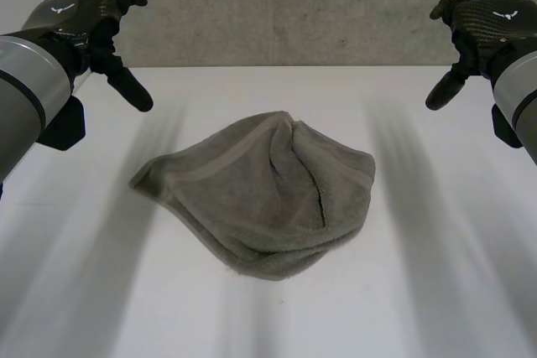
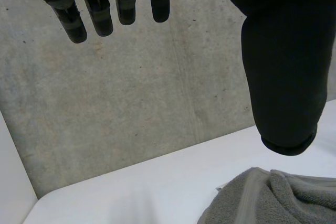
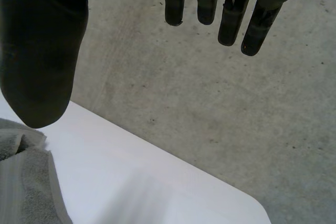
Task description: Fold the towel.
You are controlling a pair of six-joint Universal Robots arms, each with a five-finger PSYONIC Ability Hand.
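Raised in the air over the table's left and right sides: the left hand (image 1: 88, 18) and the right hand (image 1: 478, 18), fingers loose and spread away from the thumbs, holding nothing. Below, a white table (image 1: 436, 291) against a grey concrete wall (image 1: 285, 6). In a crumpled grey heap mid-table, the towel (image 1: 264, 194), between the two hands and well apart from both.
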